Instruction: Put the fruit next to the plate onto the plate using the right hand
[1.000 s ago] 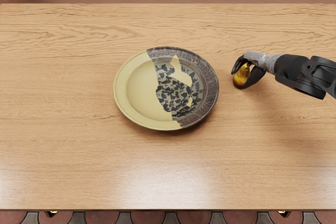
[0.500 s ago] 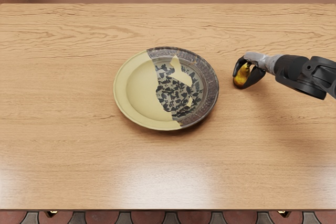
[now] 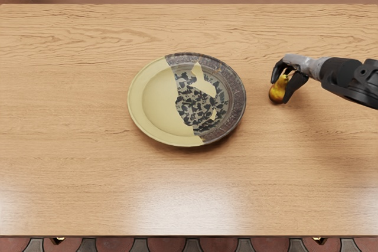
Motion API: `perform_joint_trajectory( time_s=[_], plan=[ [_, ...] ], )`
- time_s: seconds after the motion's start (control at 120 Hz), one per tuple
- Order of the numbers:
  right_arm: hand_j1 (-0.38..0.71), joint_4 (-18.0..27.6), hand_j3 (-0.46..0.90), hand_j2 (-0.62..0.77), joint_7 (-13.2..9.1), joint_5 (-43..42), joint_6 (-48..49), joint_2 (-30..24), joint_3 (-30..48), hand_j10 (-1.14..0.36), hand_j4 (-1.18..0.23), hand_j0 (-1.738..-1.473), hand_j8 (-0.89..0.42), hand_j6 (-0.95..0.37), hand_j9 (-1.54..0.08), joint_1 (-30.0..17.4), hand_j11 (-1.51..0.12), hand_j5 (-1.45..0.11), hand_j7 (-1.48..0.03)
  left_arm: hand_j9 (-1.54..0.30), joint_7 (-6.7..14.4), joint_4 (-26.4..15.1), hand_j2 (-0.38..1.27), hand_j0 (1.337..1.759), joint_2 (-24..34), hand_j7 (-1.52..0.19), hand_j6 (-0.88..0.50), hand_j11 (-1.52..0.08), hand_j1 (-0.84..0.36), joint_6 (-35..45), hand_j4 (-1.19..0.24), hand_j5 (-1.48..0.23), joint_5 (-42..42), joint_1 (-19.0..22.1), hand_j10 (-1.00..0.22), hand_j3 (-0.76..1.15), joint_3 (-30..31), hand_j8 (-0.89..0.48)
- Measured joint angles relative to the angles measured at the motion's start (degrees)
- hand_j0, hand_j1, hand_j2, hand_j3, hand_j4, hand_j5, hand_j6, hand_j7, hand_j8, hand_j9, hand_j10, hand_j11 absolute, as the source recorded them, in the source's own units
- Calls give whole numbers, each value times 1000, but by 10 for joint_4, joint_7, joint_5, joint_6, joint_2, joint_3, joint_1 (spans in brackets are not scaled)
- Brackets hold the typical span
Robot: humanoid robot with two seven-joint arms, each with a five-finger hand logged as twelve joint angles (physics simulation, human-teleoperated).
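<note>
Fingers [image 3: 295, 87] of the right hand [image 3: 290, 70] are dark and curled narrow round the fruit [image 3: 276, 92], one on its left side, others on its right, touching it on both sides w/ the hand arched over the top. Fruit is small, golden-brown, pear-shaped, roughly upright w/ the narrow end up between the fingers. Can't tell whether its base sits on the bench [image 3: 88, 163] or is just clear of it; a small shadow lies right under it. Right arm [image 3: 348, 78] comes in from the right edge, grey at the wrist, black further back, running nearly level across the bench towards the hand. Plate [image 3: 137, 95] lies near the bench centre, left of the fruit & apart from it, w/ bare wood between the plate's right rim and the fruit. Plate is round & shallow: left part plain pale yellow, right part dark brown w/ a black-and-cream speckled pattern, the two areas meeting along a jagged line. Nothing on the plate. Bench is light wood w/ grain running left-right, glossy sheen near the front edge.
</note>
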Motion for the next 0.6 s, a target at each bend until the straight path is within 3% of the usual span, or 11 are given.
perform_joint_trajectory(
  time_s=[0.267,0.392,0.6],
  plan=[
    [379,43,0,619,-4,8,10,-37,14,-809,-814,-1658,-427,-435,-1157,6,-1164,-1180,-1106,-17,0,0,2,1658,0,-17,-13,-17,334,0,-13,-17,0,0,-13,0,-2,-13],
    [380,62,0,575,-7,16,15,-55,17,-831,-826,-1658,-428,-443,-1163,11,-1169,-1192,-1119,-17,0,0,2,1658,0,-17,-13,-17,334,0,-13,-17,0,0,-13,0,-2,-13],
    [333,110,1,544,-31,45,24,-92,18,-853,-843,-1657,-516,-506,-1158,32,-1160,-1184,-1129,-17,0,0,2,1658,0,-17,-13,-17,334,0,-13,-17,0,2,-13,0,-3,-13]
  ],
)
